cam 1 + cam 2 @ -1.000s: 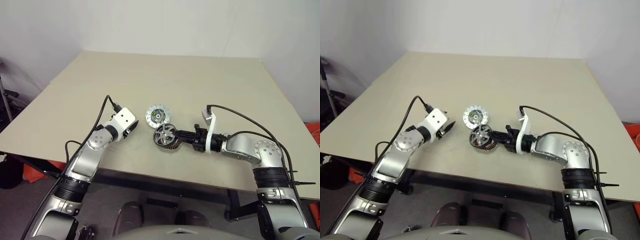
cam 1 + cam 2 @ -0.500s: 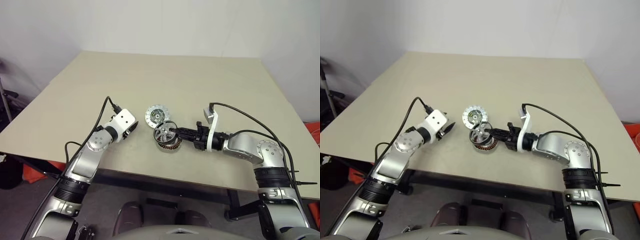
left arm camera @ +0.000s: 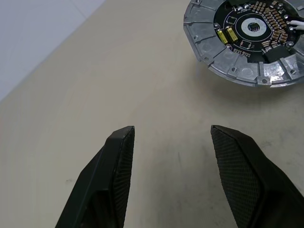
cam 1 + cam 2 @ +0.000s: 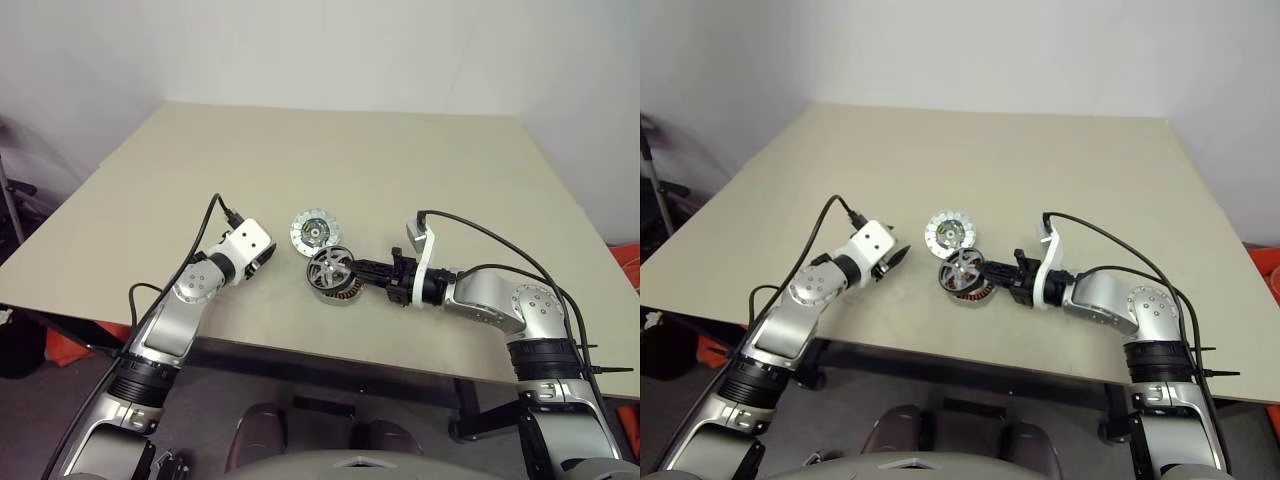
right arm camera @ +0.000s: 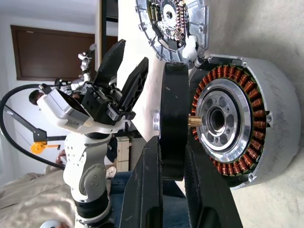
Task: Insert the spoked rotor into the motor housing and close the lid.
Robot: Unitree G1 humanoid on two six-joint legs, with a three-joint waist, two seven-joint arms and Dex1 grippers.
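My right end effector (image 4: 352,268) pinches the spoked rotor (image 4: 330,266) by its rim, tilted over the motor housing (image 4: 336,289) near the table's (image 4: 330,160) centre, its shaft seemingly lined up with the hub so it can drop in. The lid (image 4: 315,231) lies just beyond at 11 o'clock. My left end effector (image 3: 172,156) waits half-open at 9 o'clock, empty, probably kept ready for the lid.

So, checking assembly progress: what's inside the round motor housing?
A copper winding ring around a silver hub. The dark-rimmed spoked rotor, gripped by the right end effector, sits in front, not seated.
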